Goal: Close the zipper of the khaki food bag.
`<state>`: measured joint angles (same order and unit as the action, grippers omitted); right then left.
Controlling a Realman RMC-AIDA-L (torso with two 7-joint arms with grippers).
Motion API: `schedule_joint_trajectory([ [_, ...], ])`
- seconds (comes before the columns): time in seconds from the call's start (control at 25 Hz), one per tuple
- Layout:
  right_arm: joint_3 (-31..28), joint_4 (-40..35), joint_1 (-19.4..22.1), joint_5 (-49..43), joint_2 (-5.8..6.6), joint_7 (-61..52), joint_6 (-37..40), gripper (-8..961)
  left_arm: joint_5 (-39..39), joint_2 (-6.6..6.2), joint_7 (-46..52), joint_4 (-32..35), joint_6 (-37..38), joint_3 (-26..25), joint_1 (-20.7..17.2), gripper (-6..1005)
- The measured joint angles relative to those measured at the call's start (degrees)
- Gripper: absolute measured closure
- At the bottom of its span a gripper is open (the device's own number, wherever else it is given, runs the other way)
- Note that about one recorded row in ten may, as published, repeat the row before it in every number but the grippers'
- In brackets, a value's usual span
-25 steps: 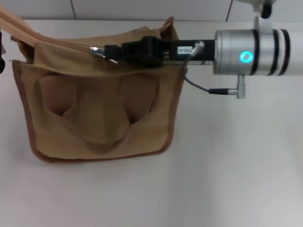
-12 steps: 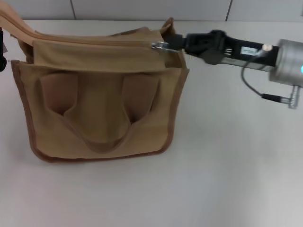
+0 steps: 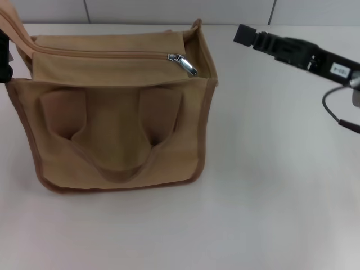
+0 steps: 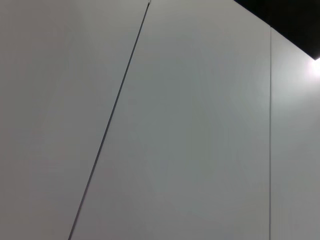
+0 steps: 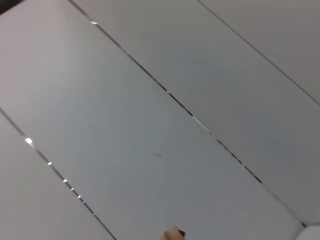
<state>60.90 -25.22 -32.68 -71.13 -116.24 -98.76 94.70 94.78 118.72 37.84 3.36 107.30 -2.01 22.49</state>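
Note:
The khaki food bag [image 3: 118,135] stands left of the middle of the white table in the head view, one looped handle lying flat on its front face. The zipper [image 3: 101,54] runs as a shut line along the top panel. Its silver slider and pull tab [image 3: 182,62] rest at the bag's right end. My right gripper [image 3: 244,34] hangs in the air to the right of the bag, apart from the pull tab and holding nothing. A dark part of my left arm [image 3: 4,56] shows at the left edge, against the bag's left end and its raised strap [image 3: 14,25].
White table [image 3: 270,185] stretches in front and to the right of the bag. A grey panelled wall [image 3: 169,10] runs behind it. Both wrist views show only wall panels with thin seams; a tiny tan corner [image 5: 172,233] shows in the right wrist view.
My right gripper drew the slider from the middle of the zipper to the bag's right end, let go of the pull tab and backed away to the right. The bag's top has settled.

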Motion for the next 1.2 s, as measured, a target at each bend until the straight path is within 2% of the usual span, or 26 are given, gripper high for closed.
schedule_joint_trajectory([
  [0.12, -0.51, -0.18, 1.22, 0.02, -1.08, 6.03, 0.97, 890, 0.2, 0.02, -0.01, 0.05, -0.15, 0.39, -0.03, 921],
  [0.16, -0.53, -0.23, 1.81, 0.01, -1.73, 9.35, 1.02, 852, 0.25, 0.02, -0.02, 0.16, -0.01, 0.55, -0.04, 921],
  [0.32, -0.54, -0.05, 2.35, 0.01, -2.34, 12.05, 1.04, 699, 0.27, -0.04, 1.18, 0.22, 0.19, 0.64, 0.06, 920],
  [0.52, -0.18, 0.16, 2.49, -0.05, -2.8, 13.74, 1.26, 521, 0.42, -0.3, 14.33, 5.07, -0.41, 2.46, 0.75, 919],
  [0.56, 0.26, 0.15, 2.52, -0.34, -2.8, 16.69, 1.8, 485, 0.54, -0.32, 16.2, 8.11, -0.7, 6.28, 0.63, 875],
  [0.6, 0.26, 0.15, 2.52, -0.34, -2.8, 16.69, 1.8, 444, 0.54, -0.32, 16.2, 8.11, -0.7, 6.28, 0.63, 831],
  [0.72, 1.31, 0.16, 2.84, -0.44, -2.91, 22.77, 3.31, 320, 0.56, -0.39, 16.48, 14.61, -0.06, 15.07, -1.18, 699],
  [0.76, 2.06, 0.19, 3.06, -0.48, -2.99, 26.24, 4.26, 279, 0.56, -0.46, 16.57, 15.96, 0.21, 16.54, -1.87, 652],
  [0.84, 2.41, 0.21, 3.13, -0.51, -3.0, 27.53, 4.56, 279, 0.6, -0.61, 16.88, 19.81, 1.67, 18.95, -3.93, 557],
  [0.88, 2.91, 0.23, 3.17, -0.57, -3.03, 28.44, 4.71, 279, 0.6, -0.61, 16.88, 19.81, 1.67, 18.95, -3.93, 510],
  [0.96, 4.5, 0.25, 3.23, -0.95, -3.08, 31.15, 4.84, 278, 0.2, -0.83, 17.01, 25.61, 4.3, 18.85, -7.76, 429],
  [1.12, 5.35, 0.44, 3.23, -1.13, -3.14, 33.48, 4.87, 278, 0.09, -1.64, 16.67, 27.26, 4.93, 18.65, -10.02, 293],
  [1.16, 5.45, 0.62, 3.23, -1.13, -3.16, 34.25, 4.91, 278, 0.06, -2.56, 16.14, 27.29, 4.79, 18.63, -11.76, 259],
  [1.2, 5.56, 0.91, 3.23, -1.13, -3.15, 35.01, 4.99, 278, 0.06, -2.56, 16.14, 27.29, 4.79, 18.63, -11.76, 256],
])
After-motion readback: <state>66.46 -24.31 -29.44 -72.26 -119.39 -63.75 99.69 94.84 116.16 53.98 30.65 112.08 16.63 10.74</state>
